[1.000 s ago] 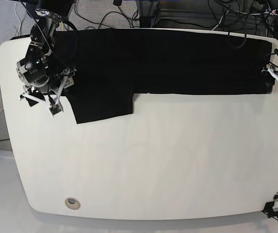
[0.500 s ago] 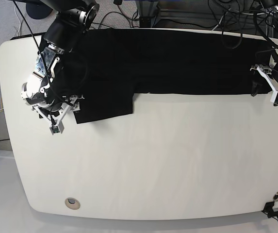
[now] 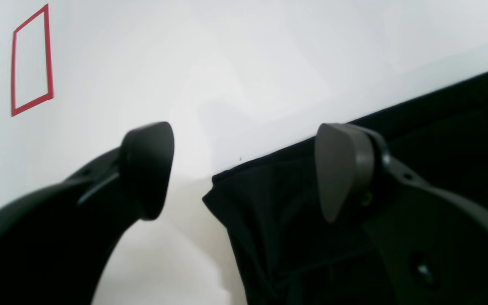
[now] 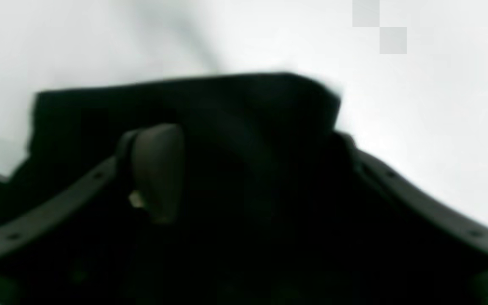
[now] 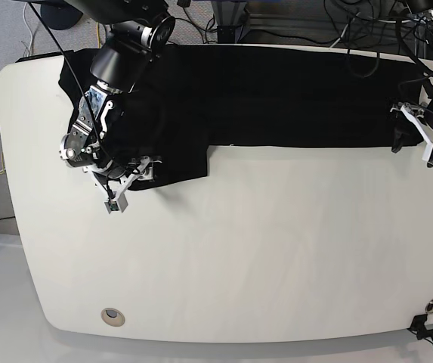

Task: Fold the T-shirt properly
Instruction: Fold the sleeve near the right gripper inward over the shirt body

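The black T-shirt (image 5: 276, 94) lies spread flat along the upper part of the white desk (image 5: 239, 257) in the base view, reaching from the upper left almost to the right edge. Its long lower edge runs straight across the middle of the frame, and a sleeve (image 5: 174, 162) hangs lower at centre left. No print shows on the cloth from here.

The right tool (image 5: 125, 185) sits at the left of the base view, low over the sleeve's lower left corner. In the right wrist view the picture is blurred; black cloth fills the space between the two fingers (image 4: 157, 169), and one corner of it stands out against the white desk at upper centre. The fingers stand wide apart. Whether they actually pinch the cloth I cannot tell.

The left tool (image 5: 420, 136) is at the right edge of the base view, at the end of the T-shirt. In the left wrist view its two fingers (image 3: 148, 169) are spread wide and released. One is over bare desk, the other over the cloth. A bunched corner of the T-shirt (image 3: 295, 220) lies between them, nearer the right-hand finger, touching neither pad as far as the view shows. A red outlined rectangle (image 3: 32, 61) is marked on the desk at upper left of that view.
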### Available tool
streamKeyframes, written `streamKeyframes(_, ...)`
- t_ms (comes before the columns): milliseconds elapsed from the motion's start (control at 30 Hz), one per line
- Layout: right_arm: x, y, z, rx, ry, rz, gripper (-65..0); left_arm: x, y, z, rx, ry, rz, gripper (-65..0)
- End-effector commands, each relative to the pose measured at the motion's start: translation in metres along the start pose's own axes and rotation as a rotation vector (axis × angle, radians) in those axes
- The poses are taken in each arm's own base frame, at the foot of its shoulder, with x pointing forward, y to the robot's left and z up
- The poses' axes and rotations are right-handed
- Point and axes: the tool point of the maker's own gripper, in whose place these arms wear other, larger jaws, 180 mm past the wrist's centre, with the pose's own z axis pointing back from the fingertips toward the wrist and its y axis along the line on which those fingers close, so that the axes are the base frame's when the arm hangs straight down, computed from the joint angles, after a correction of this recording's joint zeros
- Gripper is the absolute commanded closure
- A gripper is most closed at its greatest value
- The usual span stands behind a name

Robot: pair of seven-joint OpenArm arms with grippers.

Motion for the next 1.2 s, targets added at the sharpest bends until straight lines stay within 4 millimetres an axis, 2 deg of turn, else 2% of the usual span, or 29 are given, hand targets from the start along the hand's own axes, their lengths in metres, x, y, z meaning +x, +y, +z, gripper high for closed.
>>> streamKeyframes(0, 0.009, 0.008, 0.0, 0.015, -0.014, 0.008, -31.3, 0.014, 0.008, 0.004, 0.016, -0.046, -0.016, -49.2)
streamKeyframes(133, 0.01, 0.008, 0.001, 0.013, -0.016, 0.01, 0.0, 0.014, 0.008, 0.003, 0.015, -0.045, -0.015, -49.2)
streamKeyframes(233, 0.009, 0.005, 0.016, -0.022, 0.032, 0.043, 0.0, 0.013, 0.008, 0.003, 0.015, -0.044, -0.014, -49.2)
streamKeyframes(333, 0.012, 0.024, 0.039, 0.002, 0.046, 0.123, 0.0, 0.007, 0.008, 0.001, 0.01, -0.031, 0.001, -49.2)
streamKeyframes(467, 0.015, 0.064, 0.069, 0.076, -0.017, 0.252, 0.0, 0.001, 0.004, -0.004, -0.008, -0.015, 0.012, -49.2)
streamKeyframes(533, 0.016, 0.09, 0.081, 0.158, -0.083, 0.288, 0.0, 0.001, 0.004, -0.004, -0.008, -0.015, 0.012, -49.2)
streamKeyframes(600, -0.001, 0.118, 0.086, 0.273, -0.096, 0.293, 0.0, 0.001, 0.0, -0.005, -0.018, -0.014, 0.009, -49.2)
streamKeyframes(767, -0.058, 0.157, 0.095, 0.497, -0.009, 0.319, 0.0, 0.0, -0.003, -0.007, -0.027, -0.01, 0.006, -49.2)
streamKeyframes(900, -0.096, 0.157, 0.102, 0.548, 0.109, 0.401, 0.0, 0.0, -0.003, -0.007, -0.027, -0.009, 0.005, -49.2)
streamKeyframes(1100, -0.119, 0.136, 0.121, 0.602, 0.183, 0.432, -0.3, 0.0, -0.003, -0.007, -0.027, -0.009, 0.005, -49.2)
streamKeyframes(1167, -0.123, 0.132, 0.129, 0.632, 0.194, 0.427, -12.4, 0.0, -0.003, -0.007, -0.027, -0.009, 0.005, -49.2)
